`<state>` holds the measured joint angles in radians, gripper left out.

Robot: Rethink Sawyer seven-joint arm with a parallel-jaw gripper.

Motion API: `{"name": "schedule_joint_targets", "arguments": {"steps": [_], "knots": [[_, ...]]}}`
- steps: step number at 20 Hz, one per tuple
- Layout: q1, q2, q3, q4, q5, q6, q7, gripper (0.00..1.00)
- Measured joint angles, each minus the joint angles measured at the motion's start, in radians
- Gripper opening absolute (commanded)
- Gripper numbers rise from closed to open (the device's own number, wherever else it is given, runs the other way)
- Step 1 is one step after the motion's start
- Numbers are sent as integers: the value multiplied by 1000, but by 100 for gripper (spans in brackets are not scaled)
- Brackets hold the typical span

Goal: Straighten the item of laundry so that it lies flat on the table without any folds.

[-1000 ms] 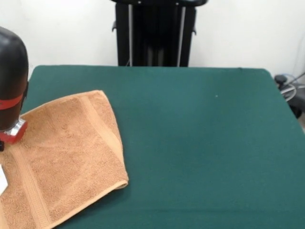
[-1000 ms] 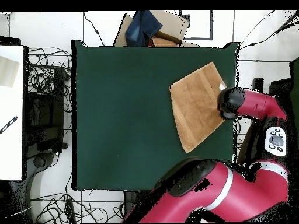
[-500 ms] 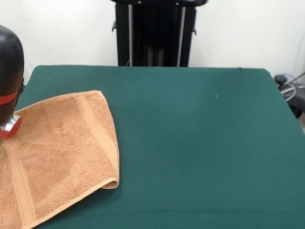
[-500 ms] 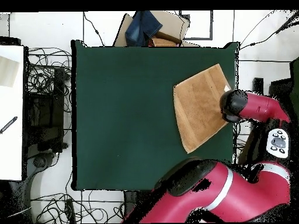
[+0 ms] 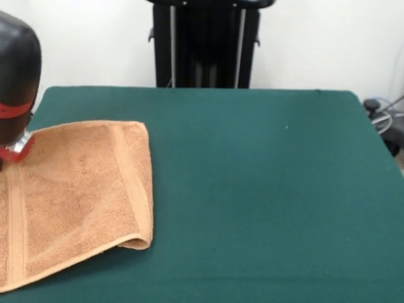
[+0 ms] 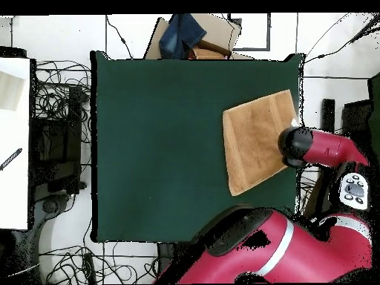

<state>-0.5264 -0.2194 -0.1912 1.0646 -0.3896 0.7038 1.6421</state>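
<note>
Towel (image 5: 76, 196) is lying doubled over on the table (image 5: 265, 189), its rounded fold edge showing well away from the gripper (image 5: 14, 148), so the unfolding appears not yet done. Gripper is sitting at the towel's edge by the table side; the fingers are hidden beneath the wrist, so whether they are pinching cloth cannot be told.
</note>
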Motion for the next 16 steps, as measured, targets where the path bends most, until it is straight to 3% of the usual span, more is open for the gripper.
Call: {"name": "schedule_joint_targets", "arguments": {"steps": [16], "knots": [[70,-81,-91,164,24,-46,0,0]]}}
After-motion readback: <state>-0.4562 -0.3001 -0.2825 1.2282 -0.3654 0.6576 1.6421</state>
